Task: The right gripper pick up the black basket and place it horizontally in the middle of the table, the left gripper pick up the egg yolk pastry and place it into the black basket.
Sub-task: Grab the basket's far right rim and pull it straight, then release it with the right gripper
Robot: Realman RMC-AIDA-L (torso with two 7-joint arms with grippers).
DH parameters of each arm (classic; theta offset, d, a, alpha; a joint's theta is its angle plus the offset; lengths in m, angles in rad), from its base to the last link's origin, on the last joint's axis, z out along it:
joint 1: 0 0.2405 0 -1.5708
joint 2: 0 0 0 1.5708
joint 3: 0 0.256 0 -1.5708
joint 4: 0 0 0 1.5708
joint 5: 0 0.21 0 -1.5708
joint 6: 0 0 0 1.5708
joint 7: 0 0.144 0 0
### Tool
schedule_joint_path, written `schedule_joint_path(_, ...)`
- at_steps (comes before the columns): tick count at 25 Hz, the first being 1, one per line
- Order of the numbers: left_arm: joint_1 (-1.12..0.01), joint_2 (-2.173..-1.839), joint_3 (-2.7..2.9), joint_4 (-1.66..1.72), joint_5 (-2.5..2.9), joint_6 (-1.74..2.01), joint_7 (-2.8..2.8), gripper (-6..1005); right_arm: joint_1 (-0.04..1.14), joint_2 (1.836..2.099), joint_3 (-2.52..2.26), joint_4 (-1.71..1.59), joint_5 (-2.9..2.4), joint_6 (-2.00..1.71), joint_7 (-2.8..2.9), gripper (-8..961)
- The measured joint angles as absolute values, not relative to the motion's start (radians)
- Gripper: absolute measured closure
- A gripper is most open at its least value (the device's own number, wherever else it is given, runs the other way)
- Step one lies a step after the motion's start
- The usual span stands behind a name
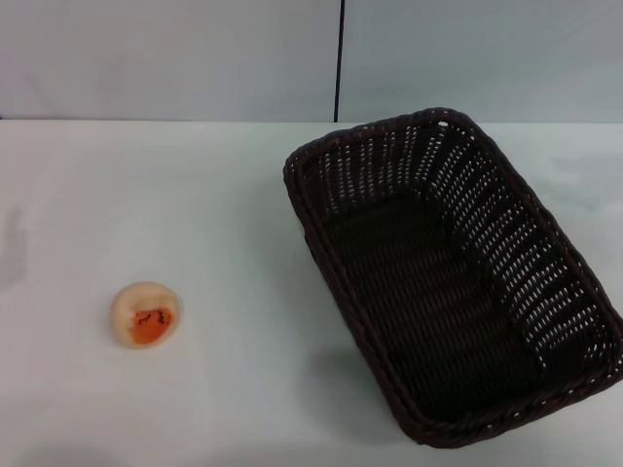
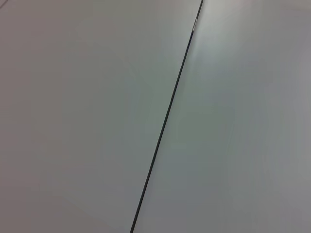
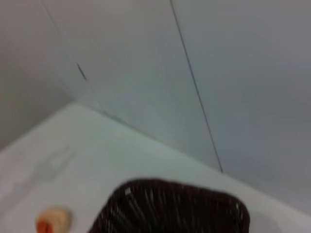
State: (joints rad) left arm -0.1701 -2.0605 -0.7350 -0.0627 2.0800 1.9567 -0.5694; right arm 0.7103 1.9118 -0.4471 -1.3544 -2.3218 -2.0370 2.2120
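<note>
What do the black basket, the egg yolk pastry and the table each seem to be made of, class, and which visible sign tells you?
Black basket: woven wicker or a plastic imitation; braided rim, openwork sides, slight sheen.
Egg yolk pastry: baked dough, matte pale beige, with an orange-red patch and dark specks on top.
Table: smooth white surface, probably laminate; no grain shows.

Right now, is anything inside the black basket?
Nothing shows inside the black basket; only its woven floor. The egg yolk pastry lies apart on the table.

No legible text or markings anywhere.
</note>
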Motion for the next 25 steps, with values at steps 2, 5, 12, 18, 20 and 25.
schedule_joint_path(2, -0.172, -2.06, -0.733, -0.06, 2.08, 1.952, -0.575, 513, 0.721, 1.914, -0.487, -1.351, -2.348, -2.029, 2.222, 254)
schedule_joint_path(5, -0.174, -2.061, -0.73, -0.054, 2.08, 1.949, -0.581, 512, 0.719, 1.922, -0.554, -1.351, -2.357, -2.0, 2.247, 245)
schedule_joint_path(12, -0.167, -2.063, -0.713, -0.054, 2.08, 1.939, -0.584, 511, 0.714, 1.932, -0.65, -1.279, -2.432, -1.931, 2.27, 219)
schedule_joint_path(18, -0.169, -2.063, -0.712, -0.054, 2.08, 1.939, -0.605, 510, 0.741, 1.946, -0.673, -1.194, -2.522, -1.923, 2.283, 204)
schedule_joint_path(20, -0.171, -2.063, -0.711, -0.054, 2.08, 1.939, -0.61, 510, 0.746, 1.948, -0.69, -1.172, -2.552, -1.922, 2.292, 204)
schedule_joint_path(25, -0.174, -2.062, -0.71, -0.054, 2.08, 1.939, -0.626, 509, 0.744, 1.952, -0.715, -1.132, -2.573, -1.917, 2.294, 203)
